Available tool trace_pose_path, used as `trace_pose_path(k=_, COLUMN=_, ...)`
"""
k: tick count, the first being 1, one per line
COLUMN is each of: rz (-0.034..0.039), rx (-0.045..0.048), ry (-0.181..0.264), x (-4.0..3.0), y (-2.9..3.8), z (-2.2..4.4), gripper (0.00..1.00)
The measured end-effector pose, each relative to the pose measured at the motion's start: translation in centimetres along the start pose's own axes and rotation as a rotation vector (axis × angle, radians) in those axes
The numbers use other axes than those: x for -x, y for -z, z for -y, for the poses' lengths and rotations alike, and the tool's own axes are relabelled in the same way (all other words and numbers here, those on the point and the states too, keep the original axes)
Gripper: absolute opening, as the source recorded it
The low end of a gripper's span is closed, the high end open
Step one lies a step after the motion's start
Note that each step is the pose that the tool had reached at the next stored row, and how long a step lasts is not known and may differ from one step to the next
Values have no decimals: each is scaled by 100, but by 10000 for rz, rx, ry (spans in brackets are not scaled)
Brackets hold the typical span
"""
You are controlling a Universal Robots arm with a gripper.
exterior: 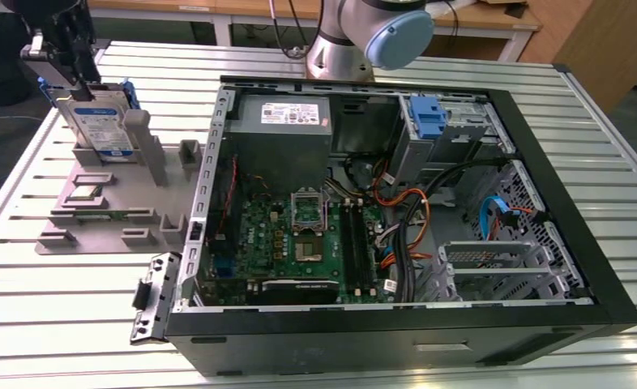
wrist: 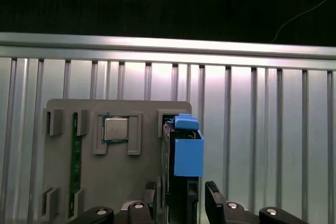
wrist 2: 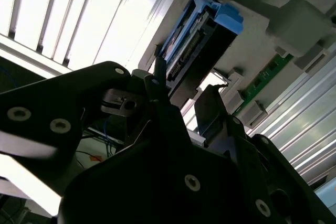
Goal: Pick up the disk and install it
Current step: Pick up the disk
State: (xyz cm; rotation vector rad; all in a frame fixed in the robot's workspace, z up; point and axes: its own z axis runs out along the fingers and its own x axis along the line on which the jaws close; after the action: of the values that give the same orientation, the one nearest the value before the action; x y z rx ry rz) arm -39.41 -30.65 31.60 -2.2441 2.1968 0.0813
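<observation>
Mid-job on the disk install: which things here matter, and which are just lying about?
Job: disk, hand at its top, open computer case.
Lying about: processor chip and green circuit strip on the grey fixture, power supply.

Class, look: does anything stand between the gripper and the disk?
Nothing visible does. In the first wrist view the gripper sits right at the disk, which stands on edge in the grey holder.
</observation>
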Motion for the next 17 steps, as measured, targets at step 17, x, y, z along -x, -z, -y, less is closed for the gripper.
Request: trace_pose_path(k=17, rz=1, rx=0, ry=2, x=-4, y=-116, z=4, gripper=49)
